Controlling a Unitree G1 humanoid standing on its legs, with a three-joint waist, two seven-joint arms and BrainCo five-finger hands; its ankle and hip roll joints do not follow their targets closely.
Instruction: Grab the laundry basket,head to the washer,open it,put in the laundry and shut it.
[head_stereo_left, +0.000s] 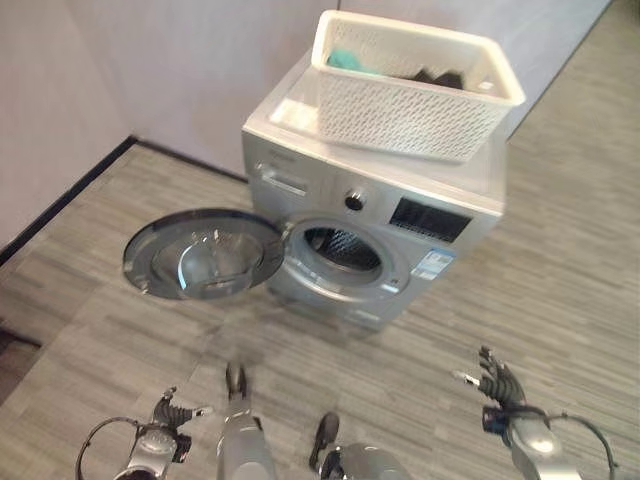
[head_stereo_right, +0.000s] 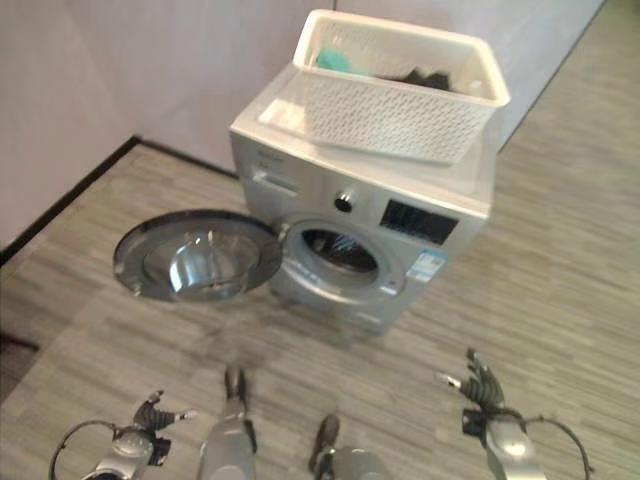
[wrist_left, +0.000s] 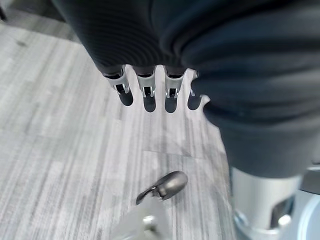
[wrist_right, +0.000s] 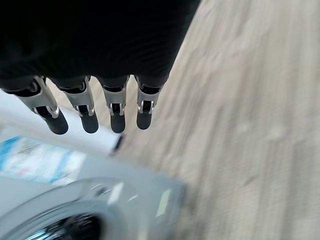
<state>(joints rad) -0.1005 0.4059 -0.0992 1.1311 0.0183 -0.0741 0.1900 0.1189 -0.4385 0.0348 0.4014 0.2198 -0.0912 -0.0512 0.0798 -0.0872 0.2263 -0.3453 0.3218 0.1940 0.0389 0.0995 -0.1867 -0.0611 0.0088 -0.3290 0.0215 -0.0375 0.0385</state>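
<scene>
A white perforated laundry basket (head_stereo_left: 415, 90) rests on top of the silver washer (head_stereo_left: 370, 215), with teal and dark clothes (head_stereo_left: 350, 60) inside it. The washer's round door (head_stereo_left: 200, 255) is swung wide open to the left, and the dark drum opening (head_stereo_left: 342, 250) shows. My left hand (head_stereo_left: 168, 412) hangs low at the lower left, well short of the door, fingers (wrist_left: 145, 95) straight and empty. Low at the lower right, my right hand (head_stereo_left: 500, 385) is also open with nothing in it; its fingers (wrist_right: 90, 117) point toward the washer front.
A pale wall (head_stereo_left: 150, 70) with a dark skirting board runs behind and to the left of the washer. Grey wood-pattern floor (head_stereo_left: 560, 260) spreads between me and the washer and off to its right.
</scene>
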